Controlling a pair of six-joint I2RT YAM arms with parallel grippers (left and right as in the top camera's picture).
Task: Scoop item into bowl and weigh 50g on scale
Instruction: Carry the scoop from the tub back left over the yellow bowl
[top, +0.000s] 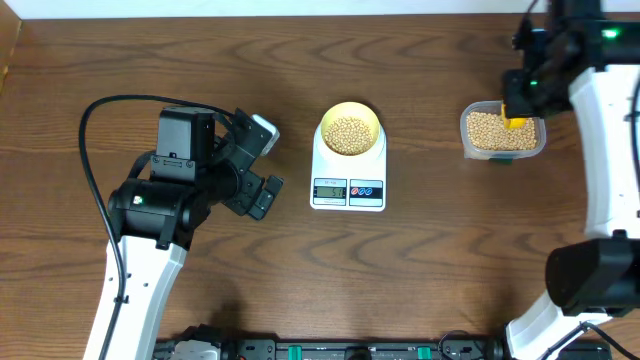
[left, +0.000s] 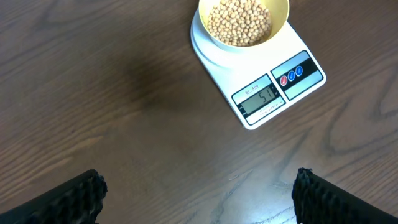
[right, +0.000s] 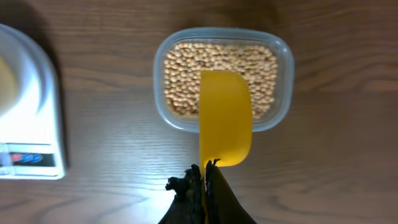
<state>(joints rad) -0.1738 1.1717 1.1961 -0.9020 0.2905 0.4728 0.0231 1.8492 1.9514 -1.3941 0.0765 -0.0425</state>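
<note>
The pale yellow bowl (top: 349, 131) sits on the white scale (top: 348, 190), filled with tan beans (left: 239, 22). The scale's display (left: 259, 99) shows a lit reading that looks like 51. More beans (right: 186, 68) fill a clear tub (top: 502, 132) at the right. My right gripper (right: 205, 177) is shut on the handle of a yellow scoop (right: 225, 118), which hangs over the tub; the scoop looks empty. My left gripper (left: 199, 196) is open and empty, over bare table left of the scale.
The scale (right: 28, 118) shows at the left edge of the right wrist view. The left arm's black cable (top: 100, 120) loops over the table at the left. Dark equipment lines the front edge (top: 330, 350).
</note>
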